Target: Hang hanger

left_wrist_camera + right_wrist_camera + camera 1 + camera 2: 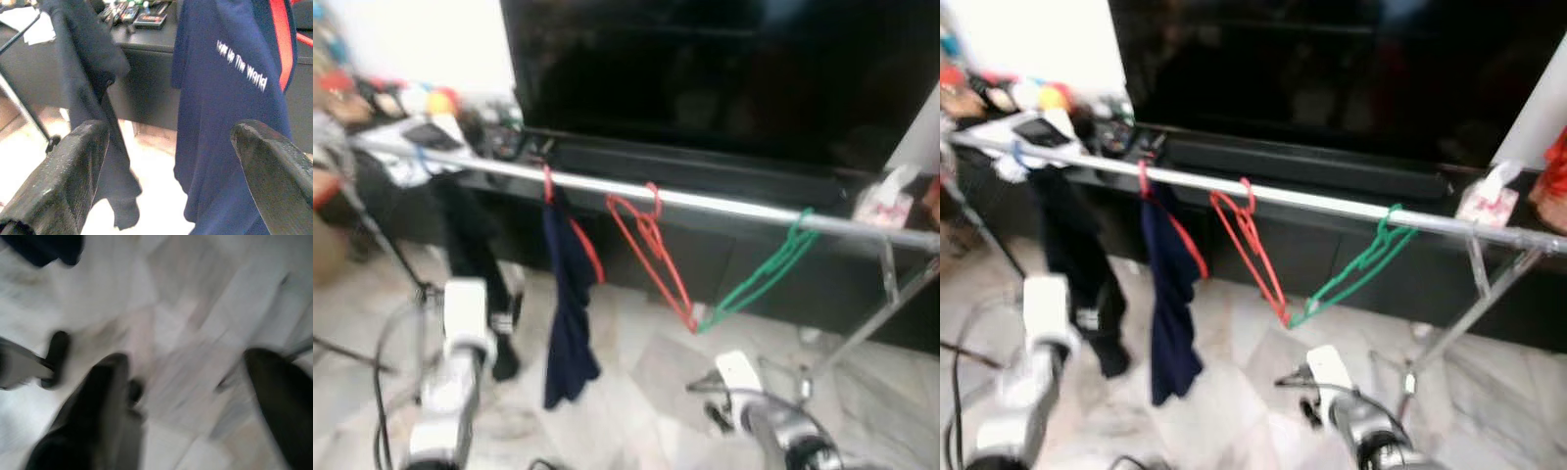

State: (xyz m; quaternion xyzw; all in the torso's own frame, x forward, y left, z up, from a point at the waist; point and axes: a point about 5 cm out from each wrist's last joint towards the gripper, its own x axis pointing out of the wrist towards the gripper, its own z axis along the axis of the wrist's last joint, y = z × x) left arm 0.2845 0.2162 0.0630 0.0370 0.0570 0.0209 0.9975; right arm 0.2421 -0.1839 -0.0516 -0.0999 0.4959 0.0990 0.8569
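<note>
Both grippers were empty. Left gripper had its fingers spread wide with nothing between them, and the left wrist view looked straight through the gap at the navy t-shirt and a darker garment beside it. Right gripper was likewise spread and empty, aimed down at the marble floor; that view was smeared, so no finer detail.

The hangers were already on the rail. A red hanger and a green hanger were both hooked over it, hanging bare and tilted so that their lower corners met well below the bar. Further along toward my left, the navy shirt hung on another red hanger.

The relation that mattered: the rail ran across the view, slightly lower on my right, above and ahead of both arms. The bare hangers sat ahead of the right arm and well above it; the left arm stood nearer the clothed end. My read was that the right gripper was the closer one for the red/green pair. Each hanger's long axis sloped down from its hook, so any reach would be upward and forward.

Head views were blurred, so I couldn't confirm how well the hooks were seated on the rail.
</note>
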